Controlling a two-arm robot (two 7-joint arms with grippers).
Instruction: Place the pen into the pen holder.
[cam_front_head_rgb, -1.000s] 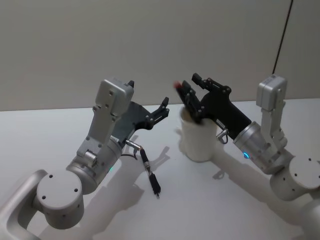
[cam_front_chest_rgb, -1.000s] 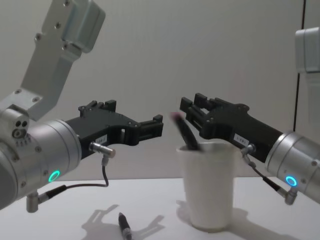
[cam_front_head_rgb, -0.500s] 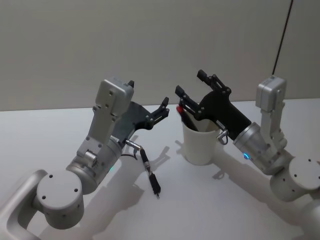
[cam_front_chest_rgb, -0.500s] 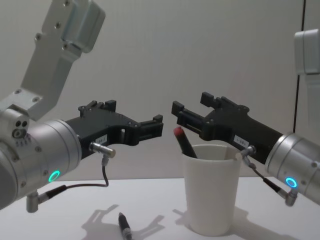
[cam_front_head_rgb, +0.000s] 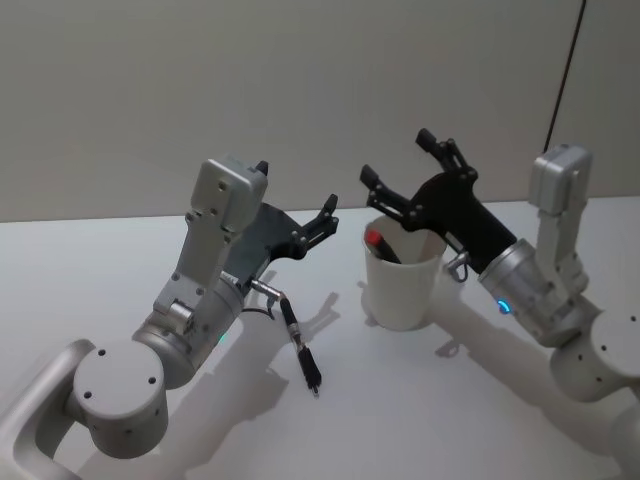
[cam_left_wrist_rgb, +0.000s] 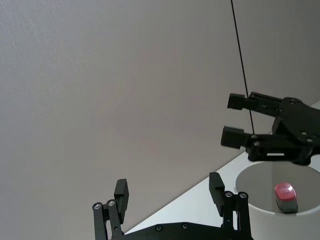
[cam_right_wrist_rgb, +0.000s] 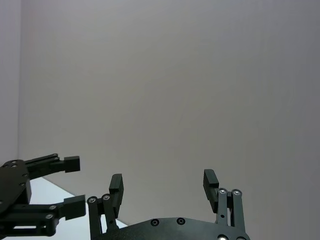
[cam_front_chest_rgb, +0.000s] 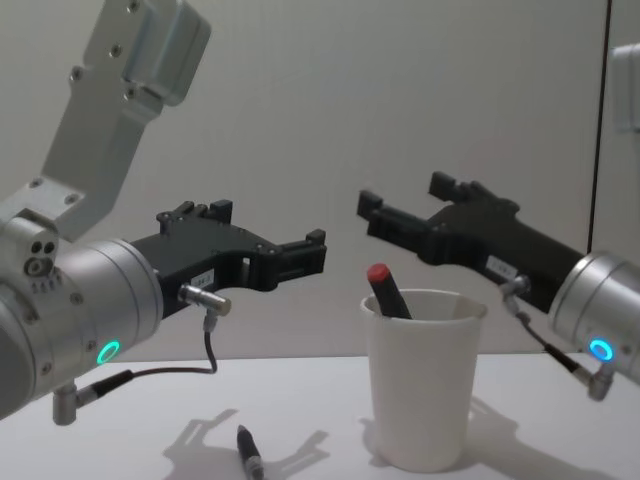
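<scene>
While in holder (cam_front_head_rgb: 400, 295), pen (cam_front_head_rgb: 380, 244) red-end up.

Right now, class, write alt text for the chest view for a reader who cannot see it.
A red-capped dark pen stands leaning inside a plain white paper cup on a white table. The open right gripper hovers just above the cup, empty; the open left gripper is held level to its left.

The pen holder (cam_front_head_rgb: 403, 288), a plain white paper cup with a rolled rim, stands upright on the counter (cam_front_head_rgb: 120, 270), just right of centre in the head view. The pen (cam_front_head_rgb: 380, 244), dark with a red end, stands tilted inside it, red end up and leaning toward the cup's left rim, poking just above it in the chest view.
</scene>
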